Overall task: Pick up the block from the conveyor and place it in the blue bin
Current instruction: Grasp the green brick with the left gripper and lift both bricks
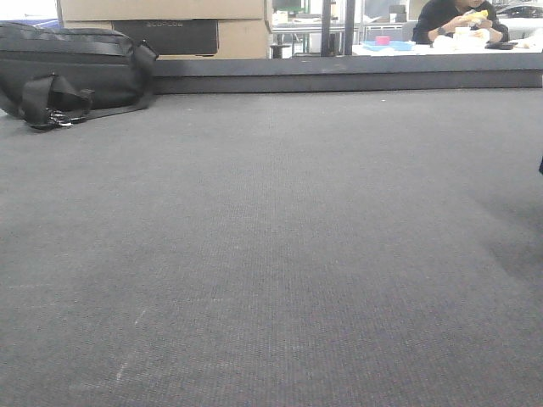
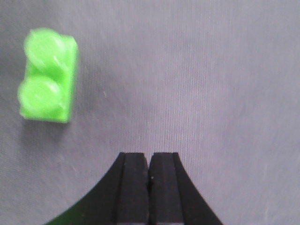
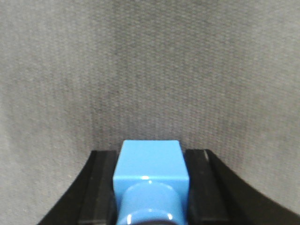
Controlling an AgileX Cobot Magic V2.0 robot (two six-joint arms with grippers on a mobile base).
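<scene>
A green two-stud block lies on the grey belt at the upper left of the left wrist view. My left gripper hangs below and to the right of it, apart from it, with its black fingers pressed together and nothing between them. In the right wrist view my right gripper is shut on a blue studded block, held over the grey conveyor surface. The blue bin is out of view. Neither gripper shows in the front view.
The front view shows the wide grey belt with a black bag at its far left. Cardboard boxes stand behind it. A person sits at a table far back right.
</scene>
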